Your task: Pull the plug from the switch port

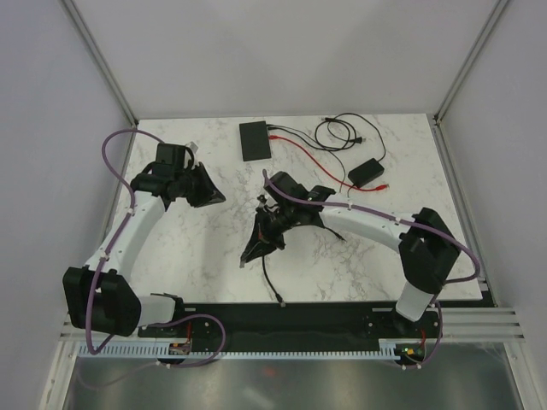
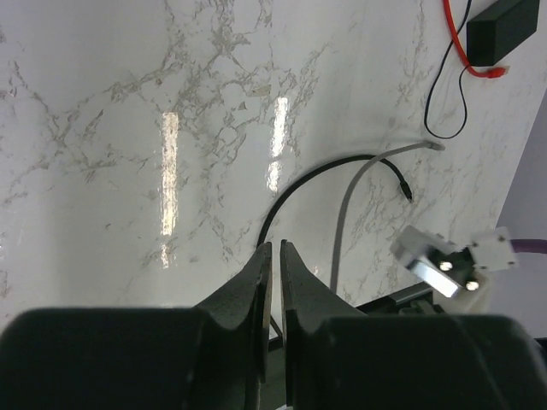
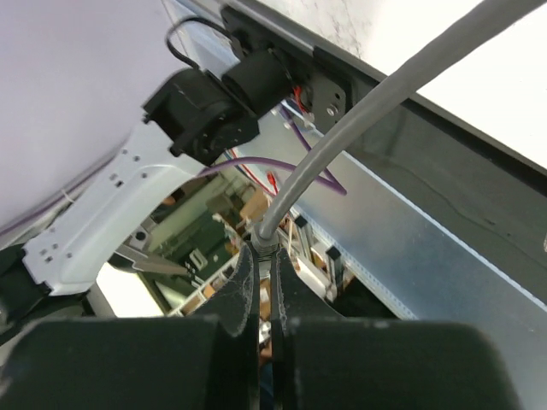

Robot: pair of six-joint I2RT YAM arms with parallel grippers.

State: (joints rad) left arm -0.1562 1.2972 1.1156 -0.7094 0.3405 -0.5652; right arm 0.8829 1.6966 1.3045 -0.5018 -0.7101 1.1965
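Observation:
The switch [image 1: 255,140] is a flat black box at the back of the marble table, with one red cable and thin black cables [image 1: 301,152] leaving its right edge. My right gripper [image 1: 249,256] hangs over the table's middle, well in front of the switch. In the right wrist view this gripper [image 3: 267,253] is shut on the plug [image 3: 267,242] at the end of a grey cable [image 3: 359,120], which runs off to the upper right. My left gripper [image 1: 214,198] hovers left of the switch; its jaws [image 2: 276,249] stand a narrow gap apart with nothing between them.
A small black power adapter [image 1: 366,172] with thin black cords lies at the back right, a red connector [image 2: 494,73] beside it. A loose black cable [image 2: 291,192] and the grey cable [image 2: 346,205] lie on the marble in front of the left gripper.

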